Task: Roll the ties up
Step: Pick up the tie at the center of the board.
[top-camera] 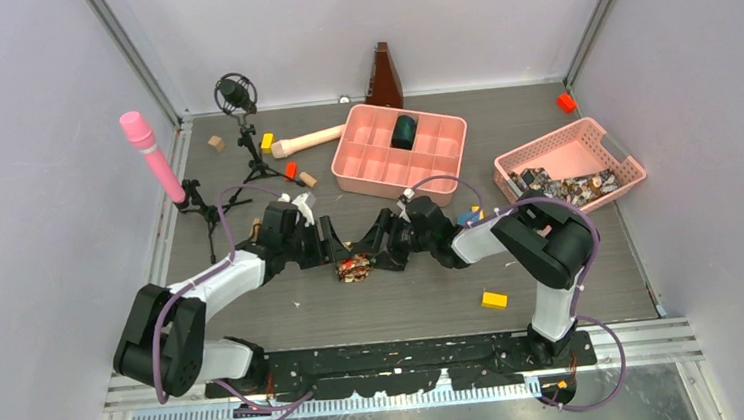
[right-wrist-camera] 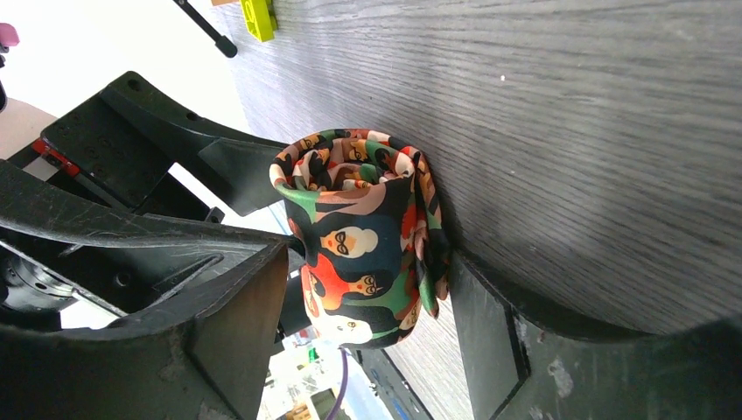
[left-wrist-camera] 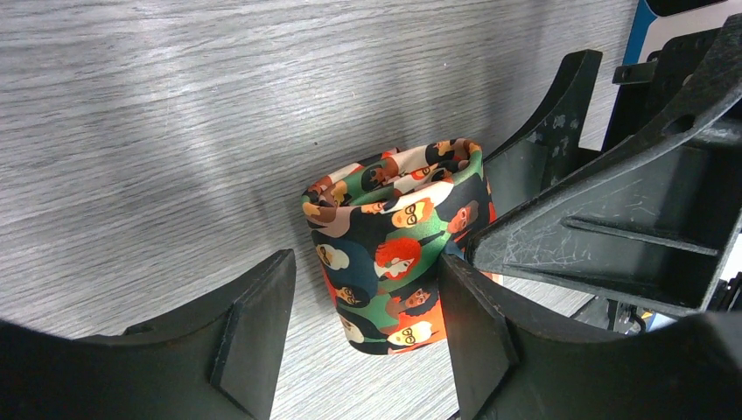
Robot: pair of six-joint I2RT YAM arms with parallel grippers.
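Between both jaws: rolled tie (left-wrist-camera: pixel 398 245), bare table (top-camera: pixel 405 303) nearside.

No readable text, label, brand, number or sign appeared in any of the three views. The rolled tie (left-wrist-camera: pixel 398 245) carried only a print of cartoon faces, without lettering. The pink compartment tray (top-camera: pixel 398 150), the pink basket (top-camera: pixel 570 159) and the coloured blocks (top-camera: pixel 494 300) showed plain surfaces, and any marking on the arms was too small to make out.
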